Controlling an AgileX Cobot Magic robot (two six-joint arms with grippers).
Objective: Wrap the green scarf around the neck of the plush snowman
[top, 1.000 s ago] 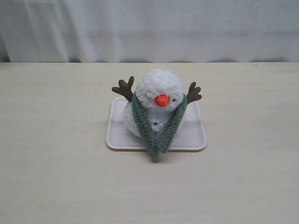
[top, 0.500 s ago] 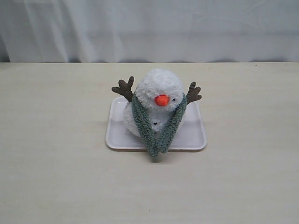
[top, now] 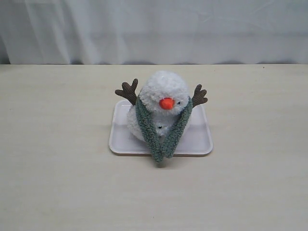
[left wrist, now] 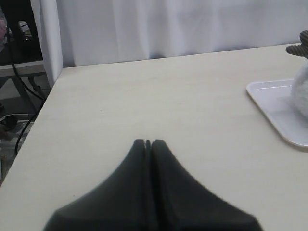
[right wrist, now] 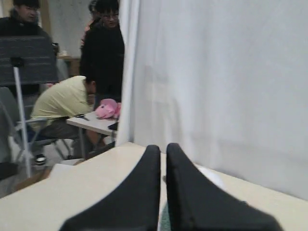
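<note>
The plush snowman (top: 163, 88) sits upright on the pale pink tray (top: 198, 140), orange nose facing front and brown twig arms raised. The green scarf (top: 146, 126) runs round its neck, and both ends hang down the front and meet past the tray's front edge. Neither gripper shows in the exterior view. My left gripper (left wrist: 148, 141) is shut over bare table, with the tray's corner (left wrist: 272, 103) and the snowman's white fluff (left wrist: 302, 91) off to one side. My right gripper (right wrist: 163, 147) is shut with only a hairline slit, holding nothing; a sliver of green shows low in that slit.
The light wooden table (top: 57, 183) spreads wide around the tray. A white curtain (top: 154, 29) hangs behind it. The left wrist view shows the table's edge (left wrist: 41, 113) with cables and a stand beyond. Two people stand and one sits by a small table past the curtain.
</note>
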